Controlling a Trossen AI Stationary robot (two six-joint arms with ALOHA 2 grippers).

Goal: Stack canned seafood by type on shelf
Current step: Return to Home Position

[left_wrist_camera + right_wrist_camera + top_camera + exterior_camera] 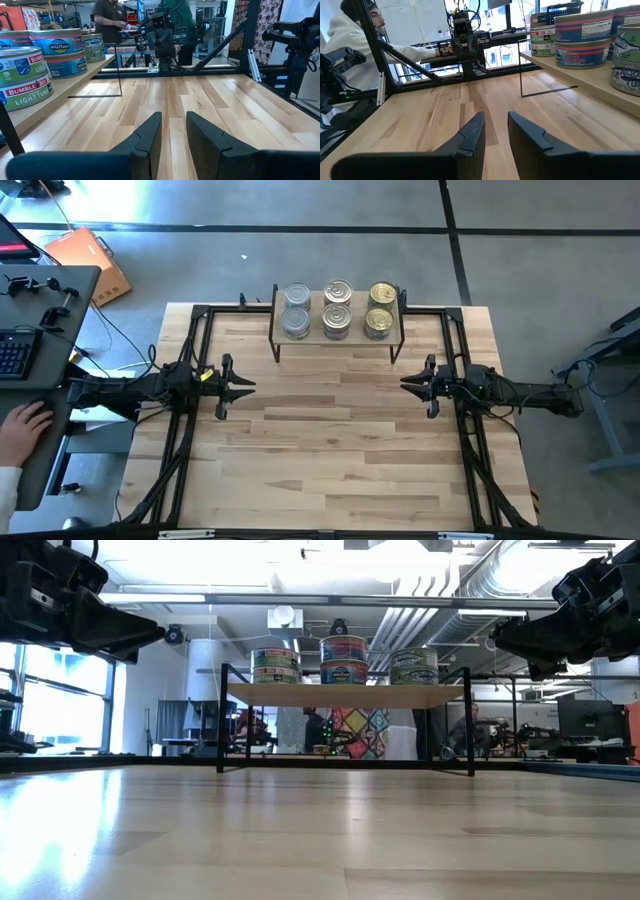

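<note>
The canned seafood stands on the shelf [337, 340] at the table's far middle, in three groups: plain silver tops [296, 322] on the left, pull-ring tops [337, 322] in the middle, gold tops [378, 322] on the right. The low view shows the tins [344, 660] stacked two high on the wooden board [340, 695]. My left gripper [250, 385] [174, 116] hovers level at the table's left. My right gripper [405, 385] [495, 116] faces it from the right. Both are narrowly open with nothing between the fingers, and both are nearer than the shelf.
Black frame rails [190, 360] run along the table's left, right and far sides. Bare tabletop [330, 440] lies between the arms and toward the near edge. A person's hand [25, 422] rests on a desk left of the table, and a seated person [355, 40] shows in the right wrist view.
</note>
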